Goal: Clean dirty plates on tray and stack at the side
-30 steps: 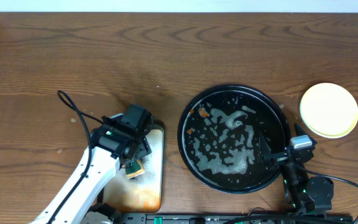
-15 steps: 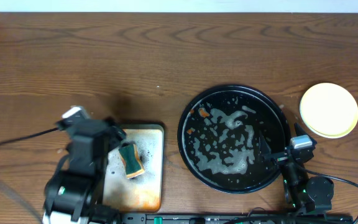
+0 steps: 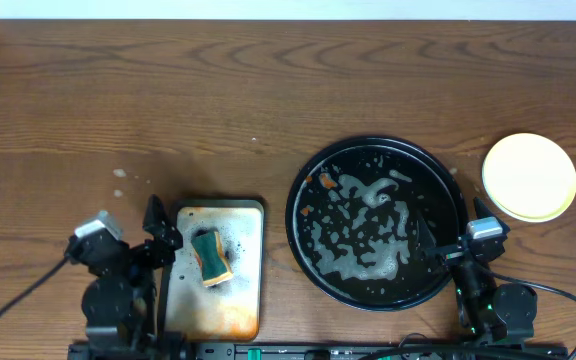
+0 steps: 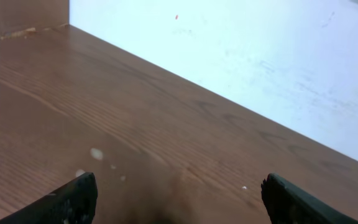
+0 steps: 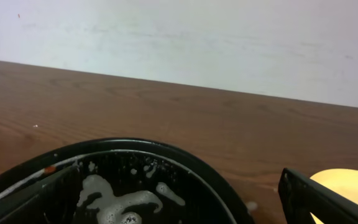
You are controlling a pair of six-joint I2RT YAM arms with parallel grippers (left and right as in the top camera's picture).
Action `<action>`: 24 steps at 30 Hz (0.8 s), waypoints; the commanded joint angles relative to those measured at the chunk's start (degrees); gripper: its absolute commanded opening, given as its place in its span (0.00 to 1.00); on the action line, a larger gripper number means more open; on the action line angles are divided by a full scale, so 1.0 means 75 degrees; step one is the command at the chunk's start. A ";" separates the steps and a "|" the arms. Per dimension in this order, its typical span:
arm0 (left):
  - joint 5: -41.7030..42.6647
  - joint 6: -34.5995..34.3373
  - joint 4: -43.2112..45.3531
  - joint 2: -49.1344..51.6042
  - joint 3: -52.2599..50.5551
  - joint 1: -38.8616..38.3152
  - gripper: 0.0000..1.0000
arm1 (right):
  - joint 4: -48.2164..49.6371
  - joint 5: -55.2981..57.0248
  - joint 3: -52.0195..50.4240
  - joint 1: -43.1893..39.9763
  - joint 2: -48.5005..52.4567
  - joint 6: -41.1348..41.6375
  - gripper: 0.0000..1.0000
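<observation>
My left gripper (image 4: pixel 178 200) is raised high near the front-left corner of the worktop. Its fingers are spread wide with nothing between them, and only bare wood and the far wall lie ahead. My right gripper (image 5: pixel 178 200) is parked near the front edge toward the right corner, fingers also spread wide and empty, reaching just over the near rim of the tray (image 3: pixel 303 175).

The tray lies right of centre, closer to the front edge than the back. No plate lies in it, only white foam and a few red-orange specks. The plates (image 3: pixel 528 177) are beside it near the right edge. I see the yellow one on top and a thin pale rim under it, but I cannot count what lies beneath. As I judge it, the stacking looks finished.

If I must shift a plate, I expect it to be light, stiff and smooth, probably wet and slippery. I would pinch it at the raised rim, one finger under and one over, and keep it level. The sponge (image 3: pixel 211 257) rests on the stained metal tray (image 3: pixel 240 300) by the front edge, just beside my left fingers.
</observation>
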 commanded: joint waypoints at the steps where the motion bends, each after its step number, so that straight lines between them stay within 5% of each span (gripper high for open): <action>1: 0.0076 0.0236 0.0525 -0.0580 -0.0638 0.0099 0.86 | -0.0032 0.0017 -0.0009 -0.0085 -0.0020 -0.0050 0.99; 13: 0.0160 -0.0099 0.2276 -0.1040 -0.2798 0.0087 0.86 | -0.0032 0.0017 -0.0009 -0.0085 -0.0020 -0.0050 0.99; 24: 0.0189 -0.0166 0.2165 -0.1023 -0.2789 0.0082 0.86 | -0.0032 0.0017 -0.0009 -0.0085 -0.0020 -0.0050 0.99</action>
